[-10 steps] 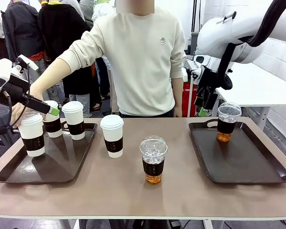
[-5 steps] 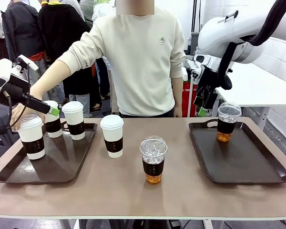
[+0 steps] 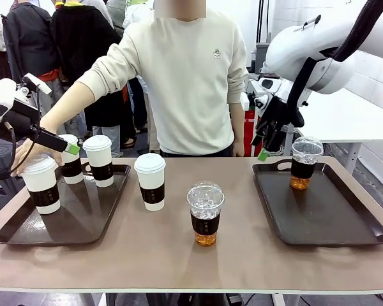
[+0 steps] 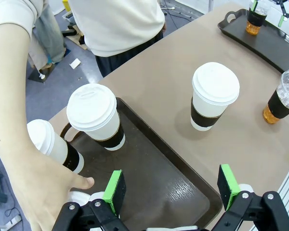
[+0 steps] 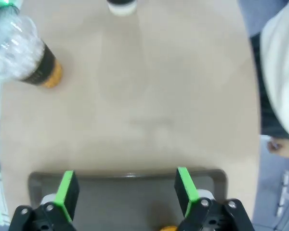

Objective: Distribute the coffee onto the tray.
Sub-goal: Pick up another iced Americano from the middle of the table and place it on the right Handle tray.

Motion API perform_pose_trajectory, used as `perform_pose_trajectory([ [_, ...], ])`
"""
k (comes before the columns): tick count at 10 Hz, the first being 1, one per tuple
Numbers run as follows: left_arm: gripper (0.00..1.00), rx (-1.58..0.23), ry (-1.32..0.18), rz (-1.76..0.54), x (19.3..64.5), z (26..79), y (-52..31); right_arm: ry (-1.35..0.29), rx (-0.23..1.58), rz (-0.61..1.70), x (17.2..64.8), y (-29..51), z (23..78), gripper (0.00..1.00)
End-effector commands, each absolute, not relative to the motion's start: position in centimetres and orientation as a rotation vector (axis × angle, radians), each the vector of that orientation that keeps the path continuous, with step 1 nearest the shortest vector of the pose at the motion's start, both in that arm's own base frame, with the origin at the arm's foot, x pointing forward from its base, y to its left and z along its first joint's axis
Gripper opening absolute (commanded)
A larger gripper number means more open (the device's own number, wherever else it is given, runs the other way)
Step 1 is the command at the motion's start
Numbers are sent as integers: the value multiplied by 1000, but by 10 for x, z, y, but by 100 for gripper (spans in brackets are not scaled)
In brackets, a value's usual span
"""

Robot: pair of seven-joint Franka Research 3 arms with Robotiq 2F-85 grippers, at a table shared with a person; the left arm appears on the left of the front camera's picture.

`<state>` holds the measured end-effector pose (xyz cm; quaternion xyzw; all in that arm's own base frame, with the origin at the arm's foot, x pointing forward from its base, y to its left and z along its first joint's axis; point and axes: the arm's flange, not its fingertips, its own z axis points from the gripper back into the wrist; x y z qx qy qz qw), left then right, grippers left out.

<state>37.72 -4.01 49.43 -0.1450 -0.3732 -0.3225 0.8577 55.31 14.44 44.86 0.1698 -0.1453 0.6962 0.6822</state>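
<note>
Right wrist cam is smeared, and a paper cup [image 5: 121,6] is chopped off at its top edge. In my left wrist cam the person's hand [image 4: 33,178] hides most of another cup [image 3: 41,185] on the left tray [image 4: 159,168]. My left gripper [image 4: 171,180] hangs over that tray, fingers spread wide, empty. Right gripper [image 5: 127,185] gapes wide too, over the right tray's rim [image 5: 127,174], a clear cup [image 3: 305,164] just beside it.

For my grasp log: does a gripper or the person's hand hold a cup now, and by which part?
The person's hand grips a white cup on the left tray at its lid. The left gripper and right gripper are open, empty.
</note>
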Motion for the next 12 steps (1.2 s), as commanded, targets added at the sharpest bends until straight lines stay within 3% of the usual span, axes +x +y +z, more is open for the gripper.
perform_pose_trajectory([
  [1, 100, -312, -781, -677, 378, 494, -39, -446, 467, 1536, 528, 133, 428, 100],
  [6, 100, -312, -781, -677, 378, 494, -39, -699, 629, 1486, 474, 125, 388, 100],
  [12, 100, -312, -781, -677, 378, 494, -39, -742, 756, 1468, 463, 129, 355, 100],
])
